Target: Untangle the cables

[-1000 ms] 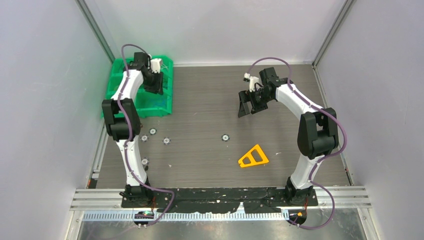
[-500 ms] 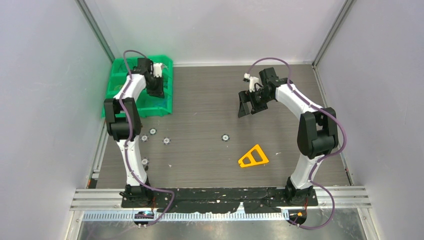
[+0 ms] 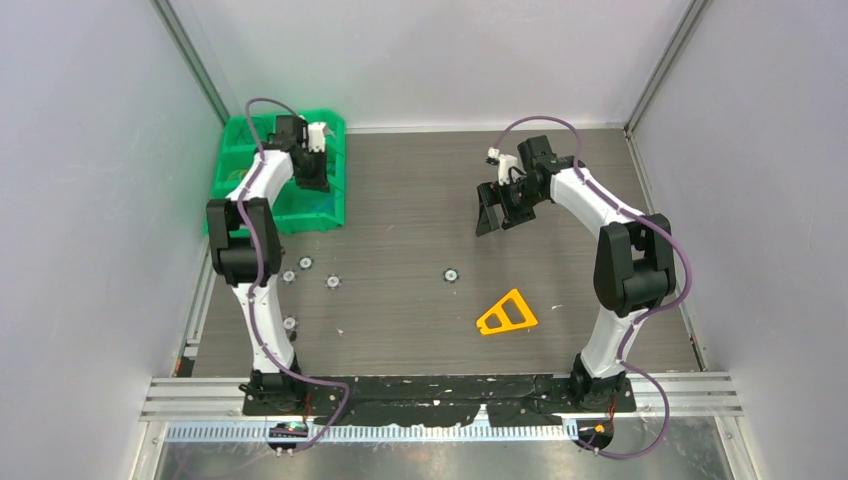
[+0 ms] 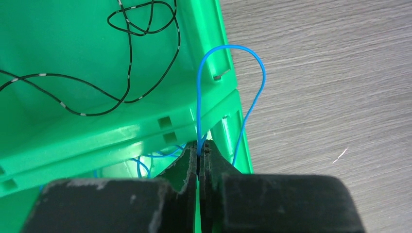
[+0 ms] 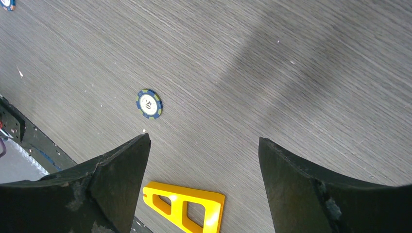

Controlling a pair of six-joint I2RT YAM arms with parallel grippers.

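My left gripper (image 4: 200,144) is shut on a thin blue cable (image 4: 232,46) that loops up over the wall of the green bin (image 4: 73,58) and down its outer side. More blue wire lies in the near compartment (image 4: 145,162). A black cable with white bands (image 4: 128,63) lies coiled in the far compartment. In the top view the left gripper (image 3: 314,180) is over the bin (image 3: 290,205). My right gripper (image 5: 204,145) is open and empty, held above the table (image 3: 487,215). A yellow cable is also in view in the bin.
A yellow triangular piece (image 3: 506,313) lies on the table, also in the right wrist view (image 5: 187,206). Several poker chips lie around: one at centre (image 3: 451,274), others near the left arm (image 3: 333,282). A chip shows in the right wrist view (image 5: 149,104).
My left gripper has shifted slightly toward the bin's right side and has just closed on the blue cable. The right arm has not moved.
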